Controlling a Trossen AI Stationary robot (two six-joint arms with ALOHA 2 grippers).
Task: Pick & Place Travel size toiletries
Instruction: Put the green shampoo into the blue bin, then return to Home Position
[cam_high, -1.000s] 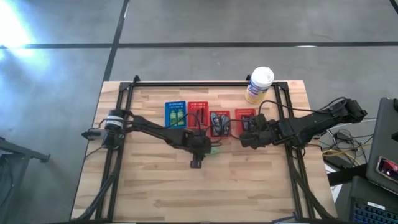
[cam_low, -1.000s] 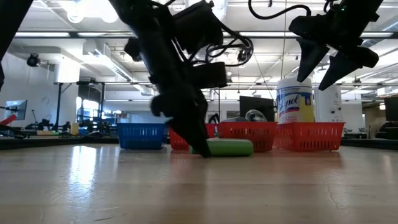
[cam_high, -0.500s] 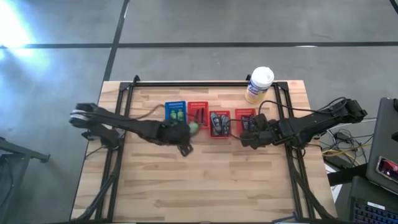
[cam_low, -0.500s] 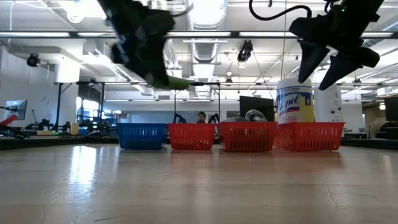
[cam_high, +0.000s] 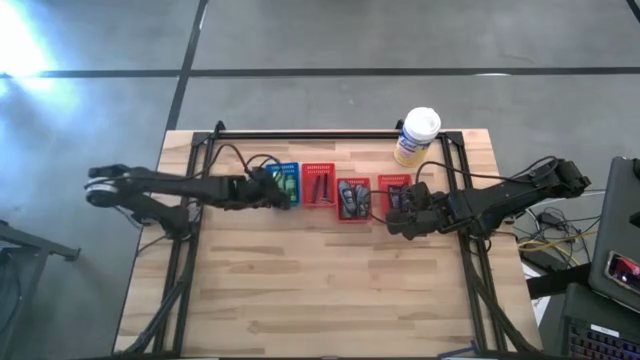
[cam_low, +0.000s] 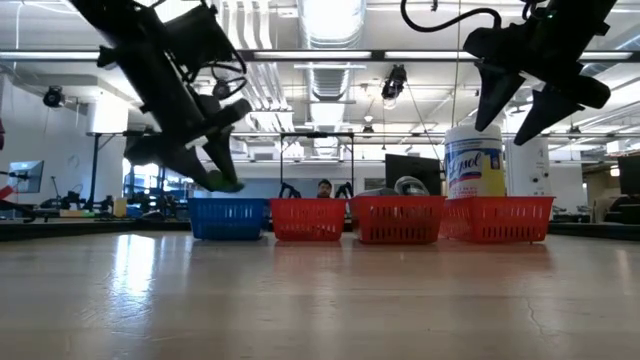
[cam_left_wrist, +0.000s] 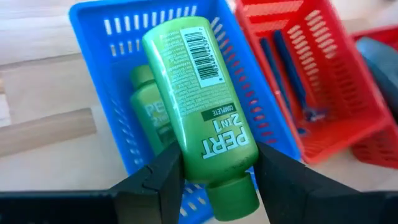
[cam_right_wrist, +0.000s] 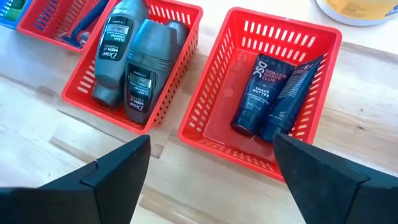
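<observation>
My left gripper (cam_high: 277, 190) is shut on a bright green Pert bottle (cam_left_wrist: 198, 93) and carries it above the blue basket (cam_high: 284, 183). A second green bottle (cam_left_wrist: 148, 106) lies inside that basket. In the low view the held bottle (cam_low: 225, 182) shows just above the blue basket (cam_low: 228, 218). My right gripper (cam_right_wrist: 211, 186) is open and hovers above the right-hand red basket (cam_right_wrist: 217, 134), where two dark tubes (cam_right_wrist: 258, 93) lie. Grey Dove bottles (cam_right_wrist: 121, 53) fill the neighbouring red basket. My left gripper pinches the green bottle between its two fingers (cam_left_wrist: 163, 180) on the body's end beside the cap (cam_left_wrist: 233, 199). The bottle runs along the fingers, cap toward the wrist and barcode side up. It is lifted clear and tilted over the blue basket.
Several small baskets stand in a row across the table's far half: one blue, then a red one (cam_high: 318, 184) with blue razors, then two more red. A white-lidded yellow canister (cam_high: 417, 135) stands at the far edge. Bare wood (cam_high: 330, 290) spreads over the near half.
My left gripper has lifted the green bottle off the table, where it lay near the middle. It has carried it up and toward the far-left, and now holds it over the blue basket. The right arm has kept still.
</observation>
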